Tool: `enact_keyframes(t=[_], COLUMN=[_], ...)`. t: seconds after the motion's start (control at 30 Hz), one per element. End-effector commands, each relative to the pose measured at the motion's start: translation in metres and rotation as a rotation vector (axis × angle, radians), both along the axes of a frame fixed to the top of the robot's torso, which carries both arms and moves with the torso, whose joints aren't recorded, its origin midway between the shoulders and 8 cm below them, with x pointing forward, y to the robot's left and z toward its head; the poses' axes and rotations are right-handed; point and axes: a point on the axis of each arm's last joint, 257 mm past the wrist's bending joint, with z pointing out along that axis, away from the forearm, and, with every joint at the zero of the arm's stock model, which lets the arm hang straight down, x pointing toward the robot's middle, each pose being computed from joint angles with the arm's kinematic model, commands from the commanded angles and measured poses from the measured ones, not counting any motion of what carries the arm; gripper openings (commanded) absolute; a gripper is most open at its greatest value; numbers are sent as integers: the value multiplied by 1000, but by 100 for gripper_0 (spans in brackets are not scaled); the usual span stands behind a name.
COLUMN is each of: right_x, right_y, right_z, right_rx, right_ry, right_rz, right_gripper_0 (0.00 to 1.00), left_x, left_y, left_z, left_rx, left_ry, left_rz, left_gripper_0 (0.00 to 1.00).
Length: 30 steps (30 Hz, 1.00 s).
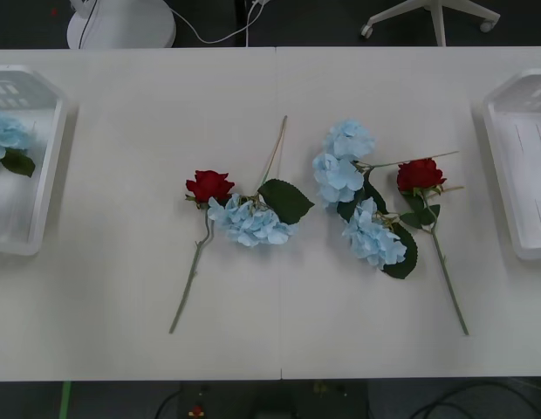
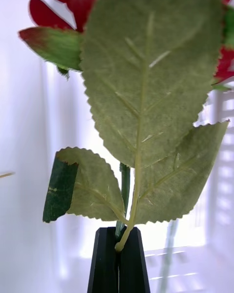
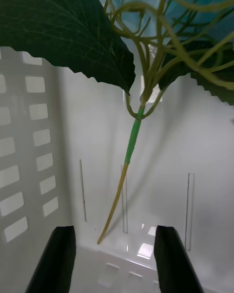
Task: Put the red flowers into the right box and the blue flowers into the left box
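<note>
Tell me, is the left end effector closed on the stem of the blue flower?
No, the left end effector is open, and the blue flower stem lies free between its fingers in the left box.

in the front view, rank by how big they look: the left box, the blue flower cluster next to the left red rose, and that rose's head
1. left box, though the frame edge cuts it off
2. blue cluster
3. rose head

All three lie on the same table, so nearness to the camera hardly skews this order.
</note>
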Motion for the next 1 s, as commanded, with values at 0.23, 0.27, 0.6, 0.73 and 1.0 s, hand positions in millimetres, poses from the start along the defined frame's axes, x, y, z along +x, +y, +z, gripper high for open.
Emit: enact_keyframes(t=[0.23, 0.27, 0.6, 0.73, 1.0], right_x=[18, 21, 38, 43, 35], right_y=[-98, -99, -78, -73, -84], right_z=[29, 26, -18, -30, -44], right_rx=[-210, -232, -251, -261, -297], right_ry=[-156, -159, -148, -158, -145], right_rz=[-116, -115, -97, -86, -84], right_gripper_0=[0, 0, 0, 0, 28], left_x=[5, 2, -19, -35, -55], left_y=[-106, -122, -256, -304, -376], left_z=[99, 104, 91, 68, 19], left_rx=[-314, -339, -476, -499, -580], left_ry=[-39, -24, 43, 46, 83], left_rz=[-51, -80, -352, -414, -416], left_gripper_0=[100, 100, 100, 100, 100])
